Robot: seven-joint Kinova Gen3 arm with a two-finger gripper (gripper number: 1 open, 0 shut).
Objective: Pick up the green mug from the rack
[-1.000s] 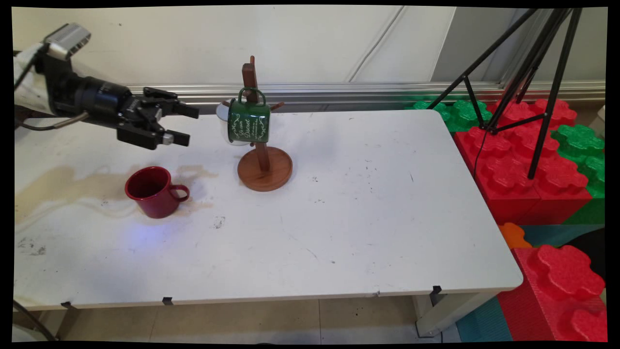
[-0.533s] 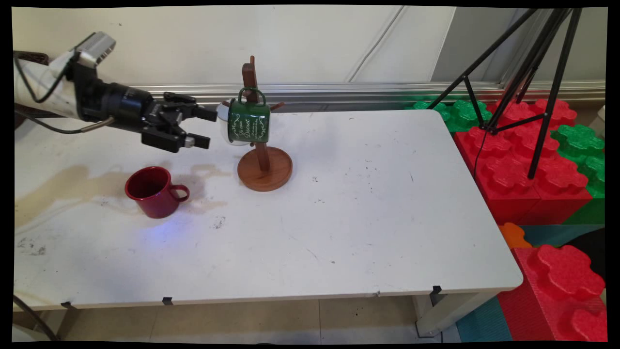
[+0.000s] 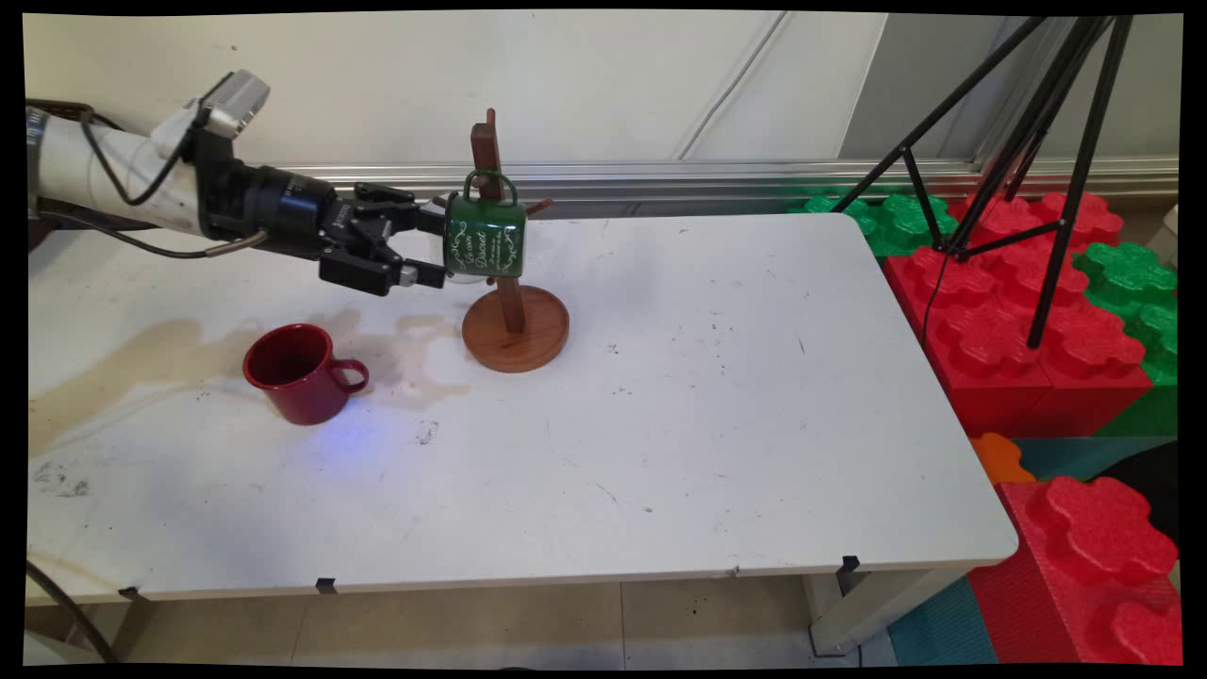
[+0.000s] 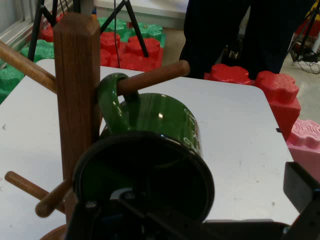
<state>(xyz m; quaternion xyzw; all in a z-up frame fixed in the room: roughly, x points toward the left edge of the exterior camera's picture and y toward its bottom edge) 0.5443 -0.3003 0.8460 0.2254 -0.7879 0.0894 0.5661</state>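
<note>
arm: a white arm is reaching in from the left, level above the table's far-left part, with black cables hanging from it.
gripper: the gripper (image 3: 437, 247) is pointing right with its fingers spread wide, one tip lying at the green mug's upper left edge and the other at its lower left; whether they are touching it, the main view is not telling.
red mug: a red mug (image 3: 300, 372) is standing upright on the table (image 3: 717, 443), nearer than the arm, mouth up and handle pointing right, beside the arm's brownish shadow (image 3: 141, 354).
green mug: the green mug (image 3: 485, 236) is hanging by its handle on a peg of the mug tree (image 3: 514, 325), mouth turned left toward the gripper; a white cup (image 3: 437, 215) is peeking out behind it.
open room: the table's right half and near strip are lying bare up to the right and near edges; red and green foam blocks (image 3: 1037, 321) and a black tripod (image 3: 1028, 141) are standing past the right edge.
hand view: the green mug's (image 4: 150, 165) dark open mouth is filling the middle, very close, its handle looping over a peg by the wooden post (image 4: 76, 100); one finger (image 4: 302, 187) is showing at the lower right, clear of the mug's rim, which the main view is not settling.
</note>
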